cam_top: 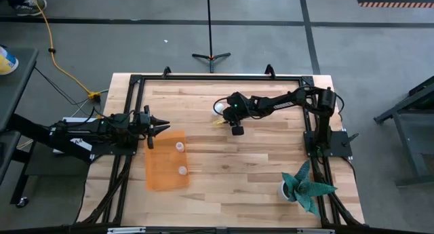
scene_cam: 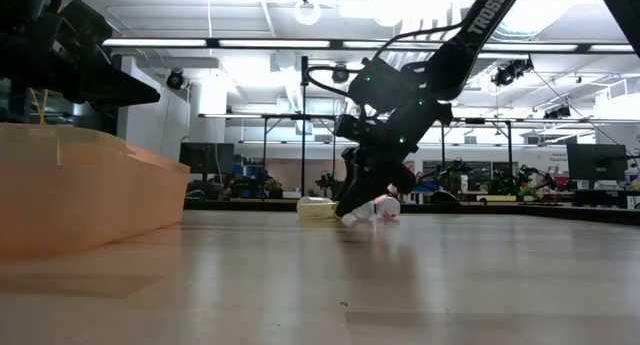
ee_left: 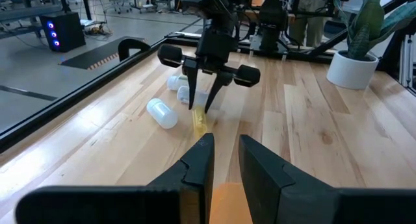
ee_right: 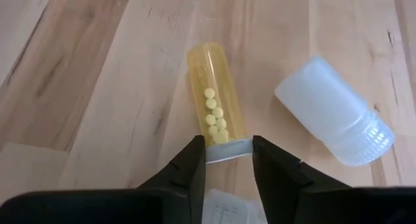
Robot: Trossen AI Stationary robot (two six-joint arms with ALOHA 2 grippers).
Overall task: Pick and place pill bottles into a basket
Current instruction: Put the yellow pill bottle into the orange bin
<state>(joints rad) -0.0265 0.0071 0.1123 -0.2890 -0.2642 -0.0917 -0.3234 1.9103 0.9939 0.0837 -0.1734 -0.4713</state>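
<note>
A yellow pill bottle (ee_right: 214,100) with a white cap lies on its side on the table, in the far middle (cam_top: 218,123). My right gripper (ee_right: 227,156) stands over it, shut on its cap end. White pill bottles lie beside it (ee_right: 331,126) (ee_left: 161,113) (ee_left: 177,83). The orange basket (cam_top: 163,171) stands at the near left with two white bottles (cam_top: 180,147) (cam_top: 182,170) in it. My left gripper (ee_left: 226,160) is open and empty, just past the basket's far left corner (cam_top: 160,127). My right gripper pinches the yellow bottle's white cap (ee_right: 227,148) between its two fingers, one on each side of the cap. The fingers come from above, pointing down, and lie across the bottle. The bottle lies on its side on the table.
A white pot with a teal plant (cam_top: 288,188) stands at the near right. A black metal frame (cam_top: 203,76) runs round the table's edges. Bare wood lies between the basket and the bottles.
</note>
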